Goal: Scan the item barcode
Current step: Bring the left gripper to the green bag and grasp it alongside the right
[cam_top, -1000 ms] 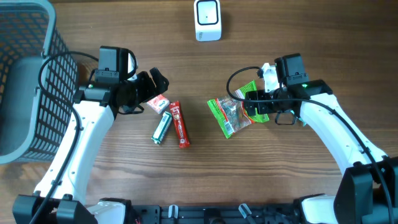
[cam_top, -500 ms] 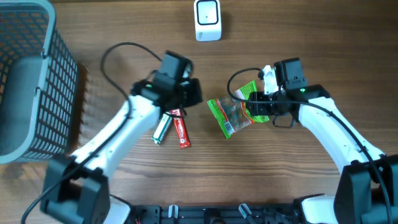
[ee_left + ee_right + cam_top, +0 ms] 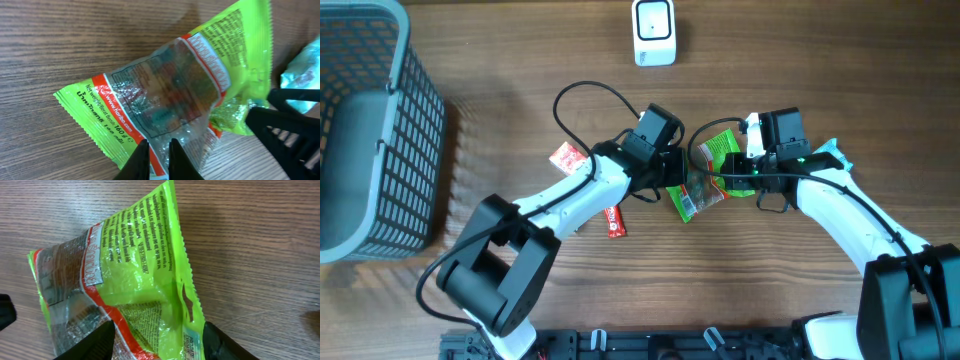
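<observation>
Apparently readying it for the scanner (image 3: 654, 32) at the far side, the left gripper (image 3: 158, 159) hovers nearly shut over the clear left end of the candy bag (image 3: 698, 196) mid-scene, while the right gripper (image 3: 157, 332) has its jaws apart astride the right end, grip unclear.

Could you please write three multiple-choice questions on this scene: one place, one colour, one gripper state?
1. Where is the white scanner in the overhead view?
A. top middle, apart from the bag
B. inside the basket
C. under the left arm

2. What colour is most of the candy bag?
A. blue
B. green
C. black

3. How is the left gripper?
A. wide open over the basket
B. shut on the scanner
C. nearly shut above the candy bag

1 A: it stands alone at the top.
2 B: both wrist views show bright green.
3 C: its fingertips hover over the bag's clear film.
</observation>
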Robot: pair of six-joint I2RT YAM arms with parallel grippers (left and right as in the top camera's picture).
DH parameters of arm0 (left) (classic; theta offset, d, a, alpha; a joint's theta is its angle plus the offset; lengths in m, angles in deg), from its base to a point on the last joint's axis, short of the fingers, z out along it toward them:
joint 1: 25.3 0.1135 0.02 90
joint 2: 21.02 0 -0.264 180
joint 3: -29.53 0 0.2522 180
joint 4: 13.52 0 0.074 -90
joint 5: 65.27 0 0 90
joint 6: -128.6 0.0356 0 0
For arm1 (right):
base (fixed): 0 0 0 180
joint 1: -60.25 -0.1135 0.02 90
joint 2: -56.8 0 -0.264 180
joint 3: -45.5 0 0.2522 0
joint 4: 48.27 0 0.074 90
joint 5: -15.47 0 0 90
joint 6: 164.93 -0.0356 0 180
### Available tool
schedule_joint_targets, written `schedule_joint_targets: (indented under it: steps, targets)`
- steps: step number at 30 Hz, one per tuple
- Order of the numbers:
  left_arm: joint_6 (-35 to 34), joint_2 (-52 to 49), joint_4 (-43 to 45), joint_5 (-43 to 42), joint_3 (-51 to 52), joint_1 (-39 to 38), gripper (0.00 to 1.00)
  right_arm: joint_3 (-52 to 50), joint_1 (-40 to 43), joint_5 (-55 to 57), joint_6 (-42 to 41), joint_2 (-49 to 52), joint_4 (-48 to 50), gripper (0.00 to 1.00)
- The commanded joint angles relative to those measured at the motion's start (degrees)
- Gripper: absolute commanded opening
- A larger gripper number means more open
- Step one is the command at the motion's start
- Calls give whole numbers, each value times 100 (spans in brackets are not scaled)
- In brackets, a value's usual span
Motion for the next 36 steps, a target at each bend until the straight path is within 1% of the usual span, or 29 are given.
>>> schedule_joint_targets:
  steps: [1, 6, 10, 11, 12, 13, 15, 18, 19, 20, 21, 22, 23, 24, 27, 29, 31, 33, 36]
  targets:
    - [-251, -308, 85, -44, 7, -15, 10, -50, -13, 323, -70, -13, 72, 61]
    - [-334, -505, 146, -46, 7, -20, 14, -72, -13, 374, -74, -13, 101, 61]
    - [-354, -507, 140, -46, 7, -39, 14, -363, -13, 525, -289, -4, 387, 60]
    - [-352, -507, 138, -46, 7, -39, 14, -433, -13, 485, -282, -4, 435, 52]
    - [-354, -511, 136, -44, 7, -42, 14, -463, -13, 452, -280, -4, 431, 38]
    - [-402, -520, 125, -42, 7, -42, 14, -485, -13, 407, -280, -4, 411, 32]
    - [-605, -599, 118, -39, 7, -39, 15, -494, -13, 319, -289, -4, 404, 32]
    - [-629, -715, 122, -70, 7, -42, 17, -498, -13, 297, -284, -4, 400, 38]
    - [-634, -717, 122, -70, 7, -42, 17, -501, -13, 299, -286, -4, 400, 37]
    - [-667, -717, 116, -66, 7, -42, 17, -507, -13, 297, -289, -4, 400, 33]
    - [-774, -717, 74, -35, 7, -39, 17, -527, -13, 299, -306, -4, 417, 27]
    - [-911, -728, -2, 74, 7, -39, 17, -535, -13, 299, -304, -4, 417, 15]
    - [-979, -732, -79, 188, 7, -39, 16, -535, -13, 299, -302, -4, 413, 7]
    - [-1075, -741, -149, 289, 7, -39, 16, -535, -13, 299, -302, -4, 411, 4]
    - [-1097, -769, -190, 304, 7, -39, 17, -533, -9, 350, -127, -4, 455, 4]
    - [-1097, -769, -221, 306, 7, -37, 16, -446, 20, 647, 566, -20, 411, 4]
    - [-1097, -769, -247, 354, 7, -24, 17, -306, 48, 1082, 638, -94, 256, 4]
    - [-1097, -769, -247, 415, 7, -24, 20, -267, 63, 1102, 651, -232, 229, 4]
    - [-1095, -769, -247, 415, 7, -24, 24, -267, 68, 1102, 1043, -391, 269, 4]
